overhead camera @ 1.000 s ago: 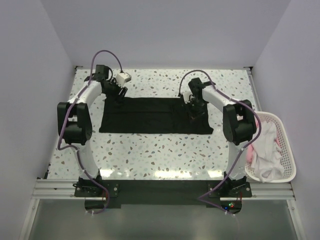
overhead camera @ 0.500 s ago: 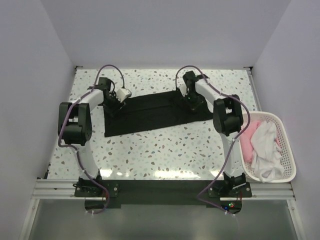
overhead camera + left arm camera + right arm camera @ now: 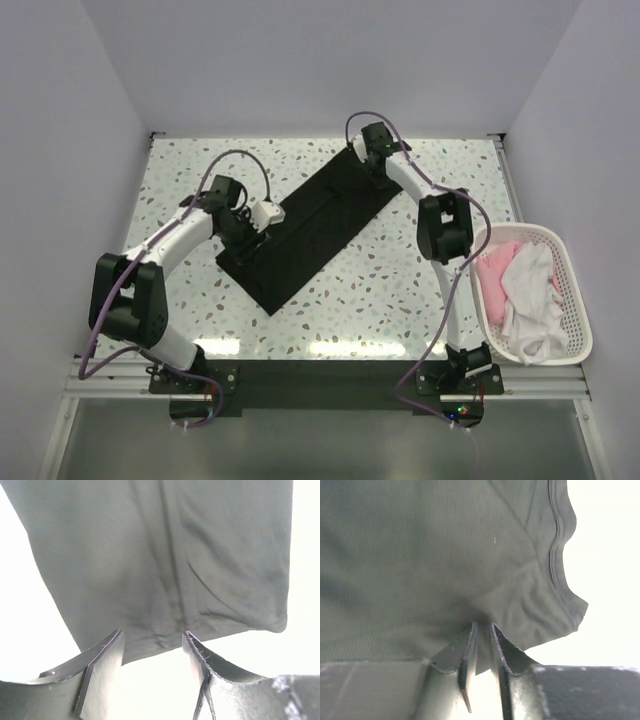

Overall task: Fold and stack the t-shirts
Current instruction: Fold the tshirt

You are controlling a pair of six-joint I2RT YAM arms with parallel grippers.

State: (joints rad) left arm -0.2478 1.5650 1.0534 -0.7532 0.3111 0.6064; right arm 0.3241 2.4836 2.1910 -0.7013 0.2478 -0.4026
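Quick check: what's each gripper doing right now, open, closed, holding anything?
Left gripper: jaws open, black t-shirt edge at their tips, not gripped.
Right gripper: jaws closed on the black t-shirt's edge.

Top view is lit brightly and evenly from above, with only faint soft shadows; glare streaks are seen on the table [image 3: 400, 290] along its near edge. In both wrist views the table is blown out to pure white, while the shirt [image 3: 165, 555] is rendered flat grey-green with low contrast. The fingers [image 3: 455, 657] are underexposed and slightly out of focus.
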